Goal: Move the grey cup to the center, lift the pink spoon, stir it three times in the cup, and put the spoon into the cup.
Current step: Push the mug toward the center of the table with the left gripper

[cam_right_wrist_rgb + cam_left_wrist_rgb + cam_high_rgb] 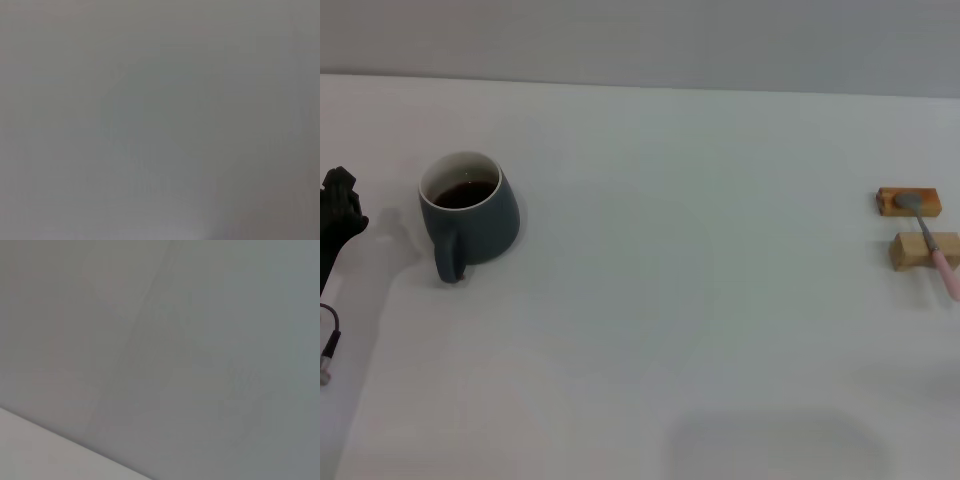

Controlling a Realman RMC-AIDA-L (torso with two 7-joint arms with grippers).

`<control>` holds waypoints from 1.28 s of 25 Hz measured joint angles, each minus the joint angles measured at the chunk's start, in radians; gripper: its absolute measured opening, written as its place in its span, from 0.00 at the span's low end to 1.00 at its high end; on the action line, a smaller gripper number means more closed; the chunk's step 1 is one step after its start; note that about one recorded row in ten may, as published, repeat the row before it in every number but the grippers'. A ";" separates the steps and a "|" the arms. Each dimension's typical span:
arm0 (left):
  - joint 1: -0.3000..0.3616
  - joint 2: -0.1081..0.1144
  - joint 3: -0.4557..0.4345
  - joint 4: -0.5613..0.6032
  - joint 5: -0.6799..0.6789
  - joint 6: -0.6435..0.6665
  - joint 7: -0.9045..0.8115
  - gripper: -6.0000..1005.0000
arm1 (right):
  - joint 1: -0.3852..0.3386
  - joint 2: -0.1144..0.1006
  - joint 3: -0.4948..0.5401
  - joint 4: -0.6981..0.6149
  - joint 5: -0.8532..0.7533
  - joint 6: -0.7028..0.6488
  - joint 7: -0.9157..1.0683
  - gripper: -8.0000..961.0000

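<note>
The grey cup [468, 217] stands upright on the left part of the white table, its loop handle turned toward the front and dark liquid inside. At the far right edge of the head view the pink spoon [932, 245] lies across two small tan wooden blocks [910, 202], bowl on the far block, pink handle pointing to the front right. My left gripper [338, 213] shows as a black shape at the left edge, a short way left of the cup and apart from it. The right gripper is out of view. Both wrist views show only bare pale surface.
The white table [680, 300] runs to a grey wall at the back. A cable with a small connector [328, 360] hangs at the left edge below my left gripper.
</note>
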 joint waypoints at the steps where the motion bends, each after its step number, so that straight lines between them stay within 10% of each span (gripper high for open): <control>1: -0.002 0.000 -0.002 0.001 0.000 -0.002 0.000 0.09 | 0.000 0.000 0.000 0.000 0.000 0.000 0.000 0.60; 32: -0.032 -0.002 0.007 -0.009 0.032 -0.101 0.232 0.01 | -0.010 0.002 -0.010 0.005 -0.006 0.003 0.044 0.60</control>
